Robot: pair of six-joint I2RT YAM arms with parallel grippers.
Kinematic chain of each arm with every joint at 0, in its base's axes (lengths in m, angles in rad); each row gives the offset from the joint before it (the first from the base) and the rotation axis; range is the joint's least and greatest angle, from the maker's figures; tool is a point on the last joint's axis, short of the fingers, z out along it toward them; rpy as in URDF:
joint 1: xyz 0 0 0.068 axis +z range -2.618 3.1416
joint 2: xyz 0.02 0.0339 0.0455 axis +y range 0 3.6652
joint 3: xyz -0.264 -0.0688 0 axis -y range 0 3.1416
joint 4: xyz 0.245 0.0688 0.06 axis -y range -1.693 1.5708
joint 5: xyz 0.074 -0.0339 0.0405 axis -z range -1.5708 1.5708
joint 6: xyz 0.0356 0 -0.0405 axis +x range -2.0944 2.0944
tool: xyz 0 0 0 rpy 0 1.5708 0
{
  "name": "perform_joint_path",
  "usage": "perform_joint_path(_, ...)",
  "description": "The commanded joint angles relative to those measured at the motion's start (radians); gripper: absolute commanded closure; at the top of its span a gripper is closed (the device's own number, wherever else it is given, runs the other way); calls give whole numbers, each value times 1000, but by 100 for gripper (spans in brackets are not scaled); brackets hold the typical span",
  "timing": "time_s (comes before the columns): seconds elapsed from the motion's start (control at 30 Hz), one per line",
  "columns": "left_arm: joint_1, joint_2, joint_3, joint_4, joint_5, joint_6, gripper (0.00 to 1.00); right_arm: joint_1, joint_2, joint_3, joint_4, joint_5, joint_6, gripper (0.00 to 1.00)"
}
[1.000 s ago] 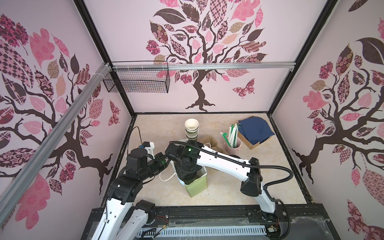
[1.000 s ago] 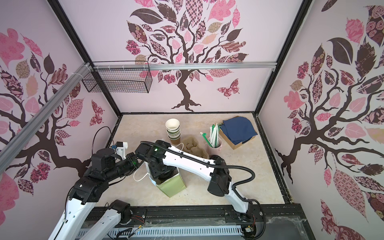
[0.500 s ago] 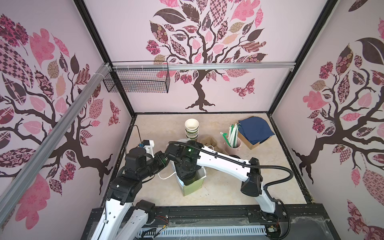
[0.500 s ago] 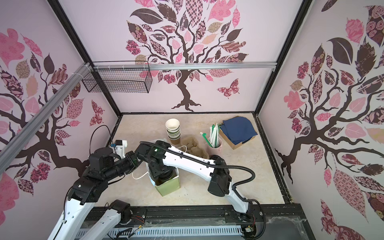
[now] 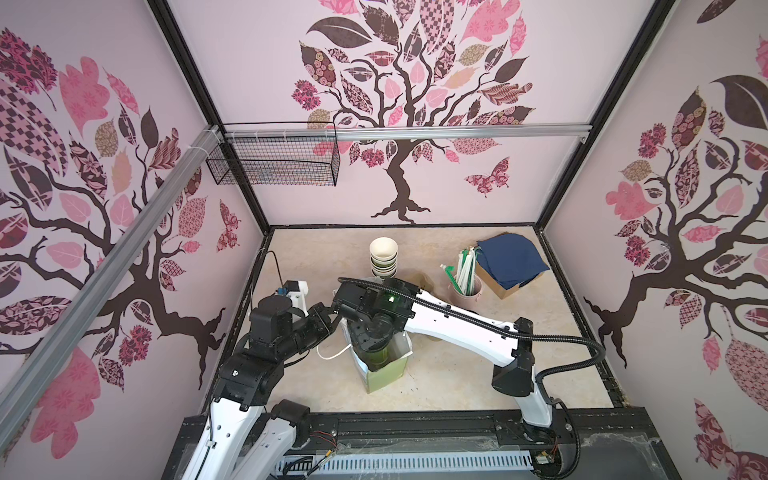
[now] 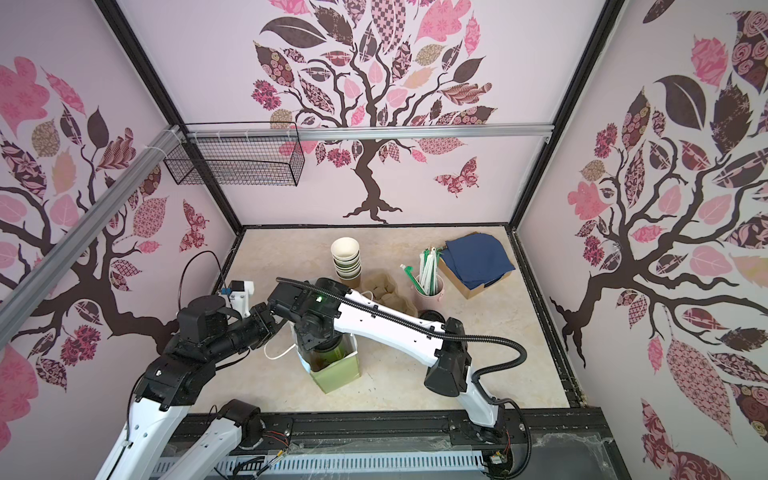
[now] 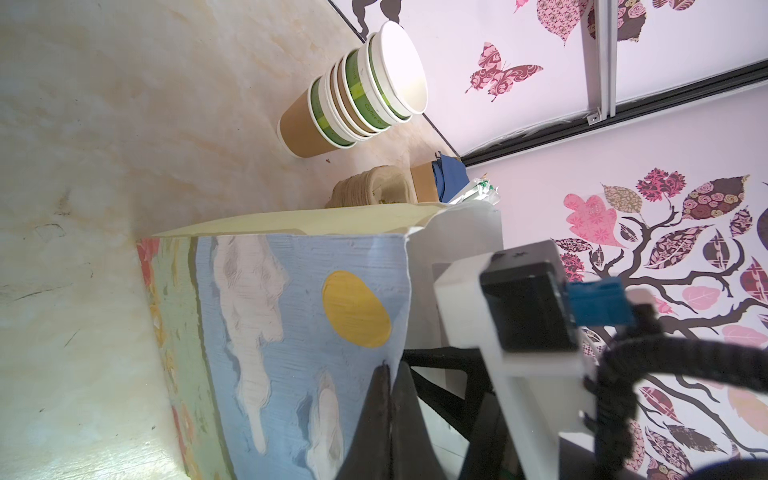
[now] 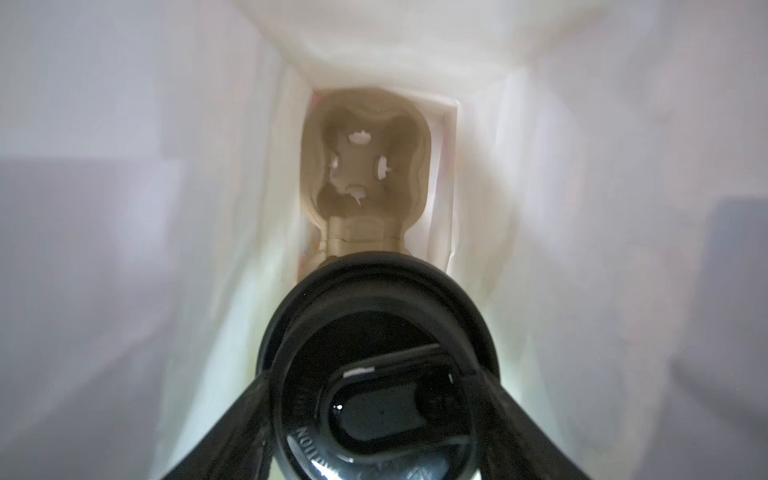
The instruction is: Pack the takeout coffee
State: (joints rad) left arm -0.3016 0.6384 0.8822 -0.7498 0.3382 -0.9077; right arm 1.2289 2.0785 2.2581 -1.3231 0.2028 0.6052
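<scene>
**Right claw** [image 8: 378, 374]: clamped on the takeout coffee [image 8: 374, 299]. Its fingers [image 8: 224, 419] bear on the cup's sides just under the black lid. The cup hangs upright inside the paper bag [image 5: 386, 374], above a pulp carrier [image 8: 365, 166] that lies on the bag's floor. The lid hides whether the cup's base has reached a socket.

**Left claw** [image 7: 385, 374]: closed, pinching the bag's rim and holding the mouth open.

**Handling, as I judge it:**
- Treat the cup as light and easily crushed. The paper wall gives under a squeeze.
- The pressed-on lid could pop, and it looks glossy and slippery, so never lift by it.
- Whether the cup is filled cannot be told, so keep it upright.
- Your present hold is the right one: high on the wall, beneath the rolled rim, where the cup is stiffest.

**Count:**
- One capped cup, one bag, and one carrier inside the bag.
- On the tabletop [image 5: 457, 374]:
  - one stack of lidless cups [image 5: 383, 257], about six, with rims too close to count exactly
  - one pile of spare carriers [image 6: 384, 291], number not readable
  - one pot of straws [image 5: 467, 286]
  - one cardboard box [image 5: 498, 289] holding navy napkins [image 5: 509, 257]
</scene>
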Motion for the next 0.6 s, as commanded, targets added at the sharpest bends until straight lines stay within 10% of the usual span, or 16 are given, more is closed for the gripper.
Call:
perform_joint_path(0.0,-3,-3,-4,2,-1,15,100,9,-85,37,48,18,-12,46)
perform_joint_path(0.57,-2,1,-2,-3,-13,18,100,8,-132,-125,71,-4,36,46)
